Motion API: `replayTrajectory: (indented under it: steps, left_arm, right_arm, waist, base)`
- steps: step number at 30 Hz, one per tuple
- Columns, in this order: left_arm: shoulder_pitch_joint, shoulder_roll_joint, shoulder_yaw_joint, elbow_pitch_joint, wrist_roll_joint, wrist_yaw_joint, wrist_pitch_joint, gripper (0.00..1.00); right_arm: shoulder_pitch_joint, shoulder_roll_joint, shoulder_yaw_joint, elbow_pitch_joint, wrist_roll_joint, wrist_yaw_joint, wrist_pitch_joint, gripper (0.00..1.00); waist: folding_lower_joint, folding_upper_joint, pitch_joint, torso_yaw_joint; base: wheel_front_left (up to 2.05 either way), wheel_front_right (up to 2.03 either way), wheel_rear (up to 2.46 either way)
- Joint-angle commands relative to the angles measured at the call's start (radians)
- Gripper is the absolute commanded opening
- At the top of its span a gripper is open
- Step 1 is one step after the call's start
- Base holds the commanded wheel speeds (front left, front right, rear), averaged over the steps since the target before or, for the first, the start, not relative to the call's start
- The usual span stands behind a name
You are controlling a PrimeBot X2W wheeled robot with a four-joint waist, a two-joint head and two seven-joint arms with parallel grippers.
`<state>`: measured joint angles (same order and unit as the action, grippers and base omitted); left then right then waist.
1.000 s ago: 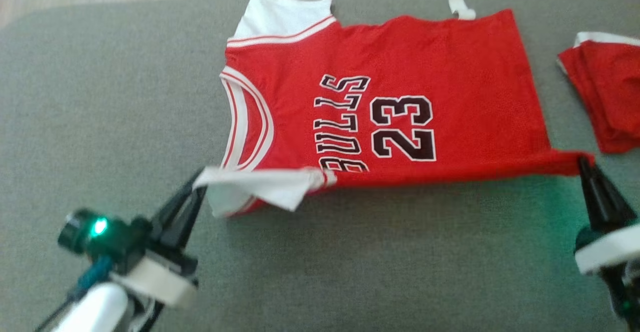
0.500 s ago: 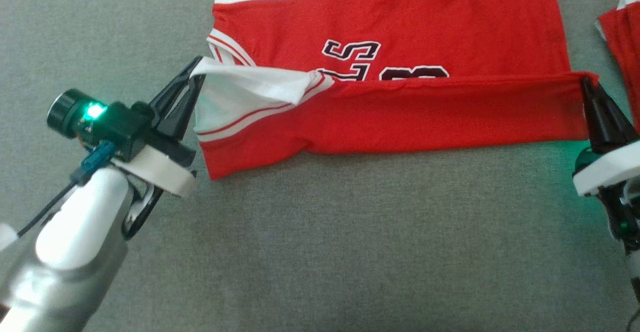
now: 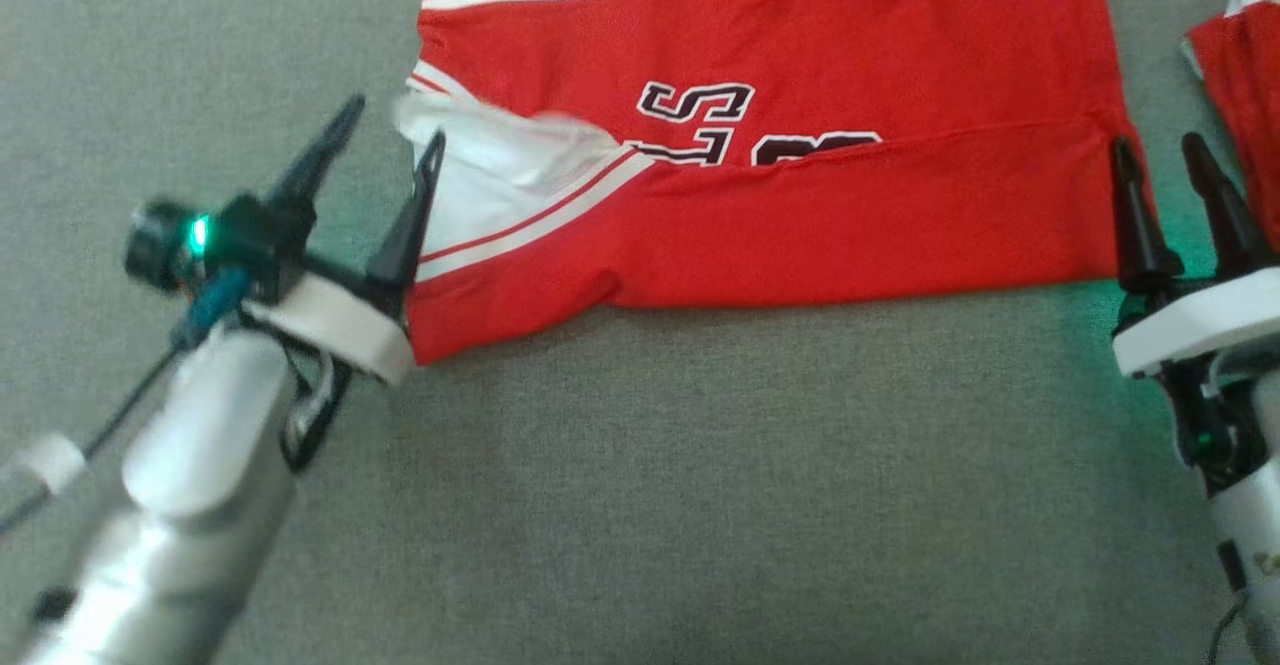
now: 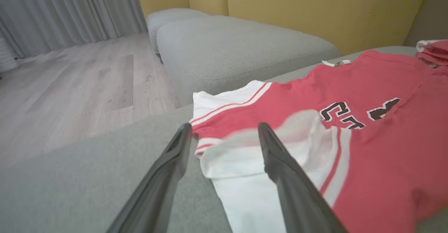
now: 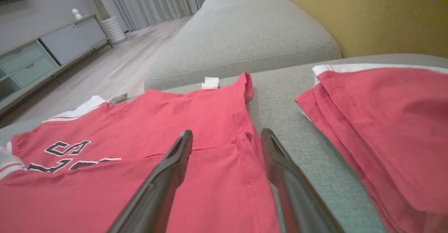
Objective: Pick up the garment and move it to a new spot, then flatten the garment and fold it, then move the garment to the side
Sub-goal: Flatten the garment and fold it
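The garment (image 3: 800, 35) is a red jersey with white sleeves and black lettering, lying on the grey cushion (image 3: 650, 495). Its near half is folded back over the lettering. My left gripper (image 3: 396, 123) stands open at the garment's left end, one finger over the white sleeve (image 3: 490, 175), holding nothing. In the left wrist view the left gripper (image 4: 224, 128) straddles the sleeve's edge (image 4: 245, 170). My right gripper (image 3: 1156, 143) is open at the fold's right end. The right wrist view shows the right gripper (image 5: 226, 133) spread over the garment's side hem (image 5: 245, 145).
A second folded red garment (image 3: 1240, 75) lies just right of my right gripper, also seen as the red pile (image 5: 385, 121). Another grey cushion (image 4: 238, 50) and a yellow sofa back (image 4: 315, 8) stand beyond. Wooden floor (image 4: 87, 79) lies off the left edge.
Both grippers carried the near edge up over the jersey, then opened and let go. The folded edge now lies flat on the garment. The head camera tilted down early on.
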<state>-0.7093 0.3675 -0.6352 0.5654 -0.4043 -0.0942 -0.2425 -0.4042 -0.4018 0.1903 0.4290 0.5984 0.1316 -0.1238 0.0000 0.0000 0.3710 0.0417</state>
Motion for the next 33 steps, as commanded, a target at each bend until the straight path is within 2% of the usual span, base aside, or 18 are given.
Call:
replayTrajectory:
  steps: [1,7,12,15,16,18,31,32,33]
  left_arm:
    - [0.043,0.017,0.053,-0.023,-0.027,0.015,-0.015,1.00]
    - [0.270,-0.044,0.086,-0.051,-0.131,0.072,-0.010,1.00]
    - [0.333,-0.052,0.086,-0.046,-0.162,0.104,0.039,1.00]
    - [0.341,-0.044,0.079,-0.043,-0.169,0.107,0.076,1.00]
    - [0.342,-0.043,0.079,-0.046,-0.171,0.107,0.081,0.81]
    - [0.342,-0.037,0.074,-0.049,-0.172,0.104,0.094,0.00]
    - [0.336,-0.012,0.058,-0.103,-0.161,0.103,0.100,0.00]
    - [0.335,-0.009,0.057,-0.105,-0.160,0.103,0.099,0.00]
    - [0.334,-0.008,0.057,-0.106,-0.159,0.104,0.098,0.00]
  right_arm:
    - [0.022,-0.002,0.011,-0.028,0.003,-0.001,-0.020,1.00]
    - [0.122,0.028,-0.008,-0.049,0.018,-0.001,-0.052,1.00]
    - [0.150,0.043,-0.013,-0.056,0.011,-0.001,-0.050,1.00]
    - [0.148,0.046,-0.014,-0.057,0.007,-0.001,-0.043,1.00]
    - [0.146,0.047,-0.014,-0.056,0.004,-0.001,-0.039,1.00]
    - [0.137,0.050,-0.016,-0.048,-0.002,-0.001,-0.026,1.00]
    - [0.075,0.072,-0.078,0.088,-0.119,-0.001,0.110,1.00]
    - [0.073,0.074,-0.084,0.095,-0.125,-0.001,0.126,0.77]
    - [0.072,0.076,-0.088,0.100,-0.131,-0.001,0.143,0.36]
  waist:
    - [0.0000,0.0000,-0.022,-0.004]
    - [0.0000,0.0000,-0.058,-0.009]
    - [0.0000,0.0000,-0.061,-0.021]
    - [0.0000,0.0000,-0.057,-0.029]
    - [0.0000,0.0000,-0.056,-0.030]
    - [0.0000,0.0000,-0.056,-0.031]
    - [0.0000,0.0000,-0.067,0.005]
    - [0.0000,0.0000,-0.068,0.007]
    - [0.0000,0.0000,-0.069,0.009]
  base:
    - [0.00,0.00,0.00]
    - [0.00,0.00,0.00]
    - [0.00,0.00,0.00]
    - [0.00,0.00,0.00]
    - [0.00,0.00,0.00]
    - [0.00,0.00,0.00]
    - [0.00,0.00,0.00]
    - [0.00,0.00,0.00]
    - [0.00,0.00,0.00]
